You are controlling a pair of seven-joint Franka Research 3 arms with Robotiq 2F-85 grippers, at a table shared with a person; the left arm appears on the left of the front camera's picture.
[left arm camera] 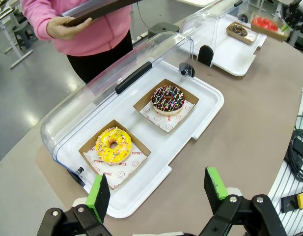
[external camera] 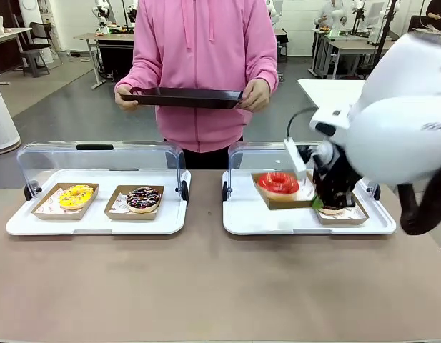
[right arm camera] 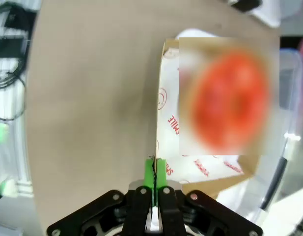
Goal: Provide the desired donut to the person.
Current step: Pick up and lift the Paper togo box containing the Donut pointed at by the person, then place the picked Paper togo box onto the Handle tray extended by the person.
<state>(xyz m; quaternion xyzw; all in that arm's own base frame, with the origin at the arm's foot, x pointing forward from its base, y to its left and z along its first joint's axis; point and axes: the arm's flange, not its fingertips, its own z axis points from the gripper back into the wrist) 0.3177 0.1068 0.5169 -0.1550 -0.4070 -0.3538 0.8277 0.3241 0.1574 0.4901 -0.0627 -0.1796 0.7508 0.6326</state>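
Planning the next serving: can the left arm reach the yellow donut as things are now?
Probably yes. The clear lid is swung back, the yellow donut lies uncovered, and the left jaws stand open just before it, with nothing between.

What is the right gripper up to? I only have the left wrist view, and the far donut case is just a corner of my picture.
Observer: In its own wrist view the right gripper is shut on the edge of the cardboard tray that carries the red donut.
Operator: And where is the person ready to take it?
Observer: From the front, the person holds the black tray level with both hands, farther back than the red donut and to its left.
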